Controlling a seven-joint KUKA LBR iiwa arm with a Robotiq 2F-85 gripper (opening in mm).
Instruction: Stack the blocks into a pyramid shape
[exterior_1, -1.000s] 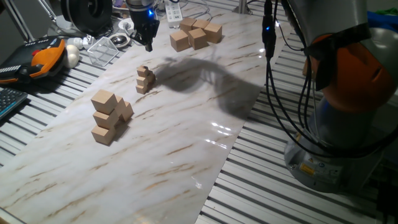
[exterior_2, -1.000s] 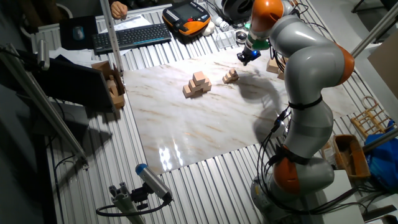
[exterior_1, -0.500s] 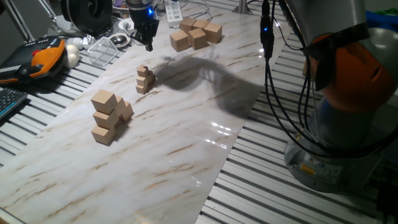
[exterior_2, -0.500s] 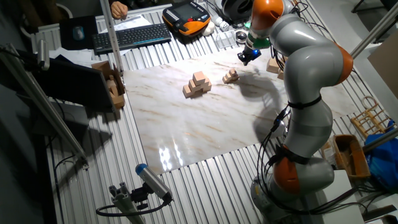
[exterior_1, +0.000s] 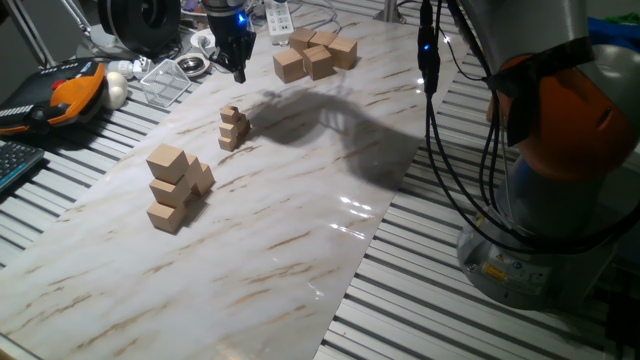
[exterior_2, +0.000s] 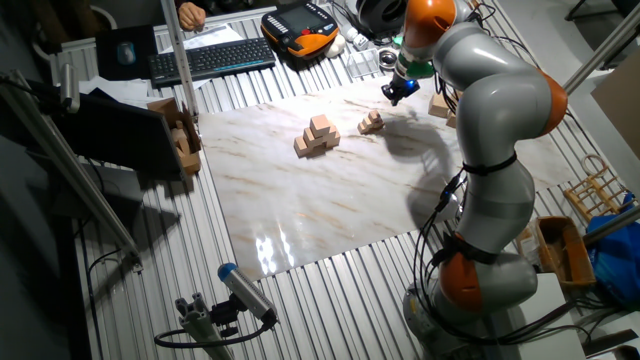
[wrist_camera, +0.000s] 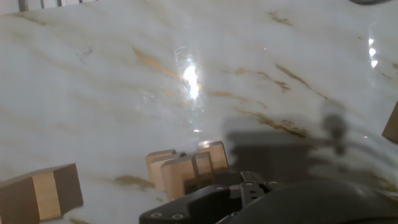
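Nothing has shifted since a second ago: the black two-finger gripper (exterior_1: 238, 68) hangs above the marbled white table (exterior_1: 300, 220), holding nothing, its fingers closed. Just in front of it, the tiny light-tan wooden cubes (exterior_1: 233, 128) (exterior_2: 371, 122) (wrist_camera: 186, 168) stand stacked, apart from the medium tan cubes (exterior_1: 176, 186).

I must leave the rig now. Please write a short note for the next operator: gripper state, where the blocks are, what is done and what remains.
Gripper: raised above the table's far edge, away from the pile and carrying no block; fully shut.
Small blocks: all in one stacked pile on the marble board, narrowing to a single cube on top.
Medium cubes and large cubes: separate groups, not part of this job.
Done: pyramid appears built.
Left: confirm it is stable, then retract the arm.
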